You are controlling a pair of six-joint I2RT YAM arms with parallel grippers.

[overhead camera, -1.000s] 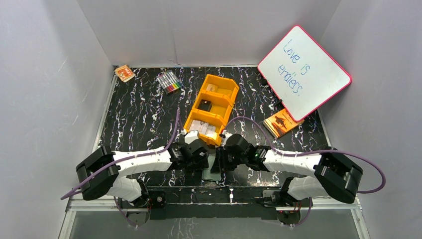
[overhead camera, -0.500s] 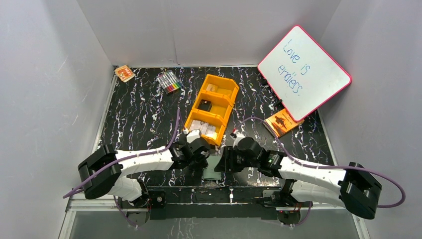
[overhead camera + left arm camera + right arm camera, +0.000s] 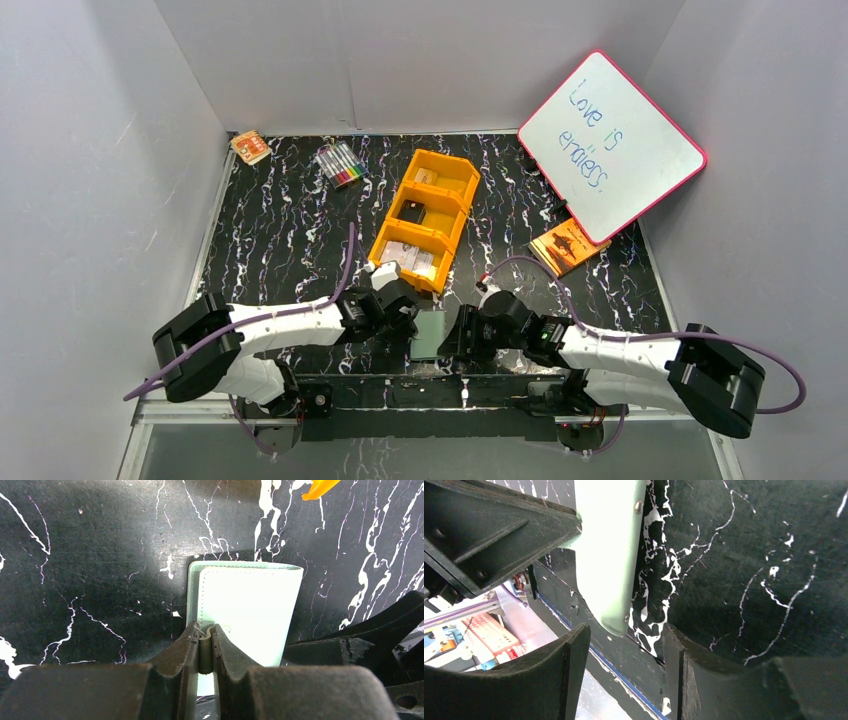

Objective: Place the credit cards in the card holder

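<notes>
Black jaws of the left pincer point(image 3: 205, 630) are pressed together on the near edge of the card holder point(image 3: 250, 600), a thin fold of the sage-green wallet nipped between their tips. The wallet stretches away ahead of this pincer on the marbled worktop point(image 3: 90, 570); whether it lies quite flat I cannot tell. Facing it, the right pincer point(image 3: 625, 632) has its jaws apart and grips nothing, and a rounded corner of the wallet points toward the gap between them. Both arms lie low along the worktop's near edge, forearms nearly level, reaching inward so the wrists almost meet. Just beyond the two pincers sits an orange tray point(image 3: 463, 222), and the credit cards point(image 3: 410, 257) lie in its compartment nearest the pincers. Farther off, past the right pincer, a whiteboard point(image 3: 610, 145) leans tilted
</notes>
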